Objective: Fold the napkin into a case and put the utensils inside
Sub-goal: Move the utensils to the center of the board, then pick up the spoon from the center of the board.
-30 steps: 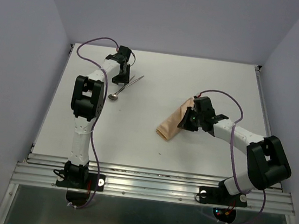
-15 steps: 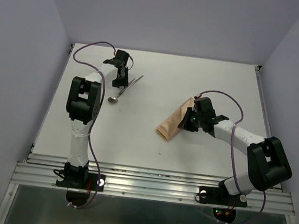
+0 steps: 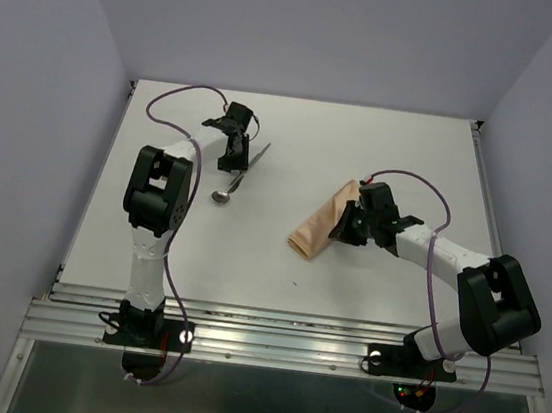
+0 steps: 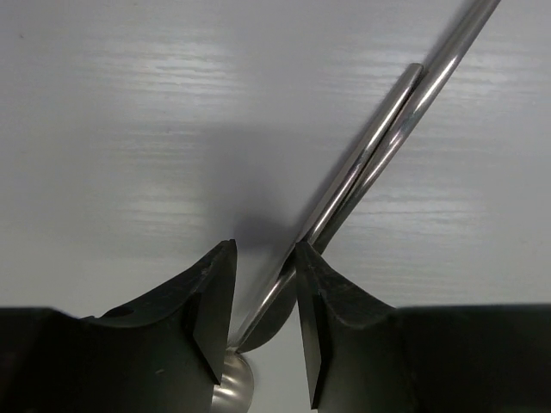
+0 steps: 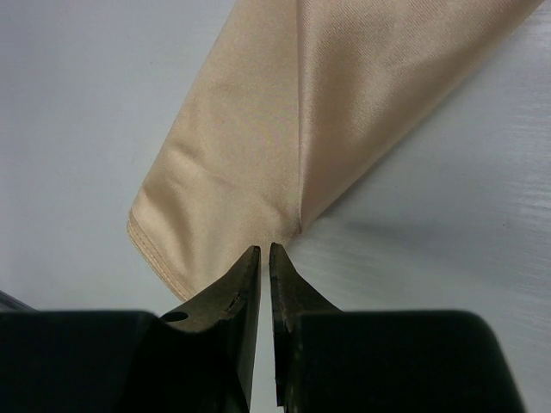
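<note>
The case (image 5: 258, 146) lies on the table (image 3: 394, 150). The right gripper (image 5: 265, 249) meets the case's right edge with its jaws all but together; whether they nip any cloth is hard to tell. Well left of the case and farther back lie the utensils (image 4: 379, 138), handles touching. The handles pass between the parted jaws of the left gripper (image 4: 265, 245).

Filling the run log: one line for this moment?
left tool open astride utensils | right tool shut at case edge | utensils outside case
</note>
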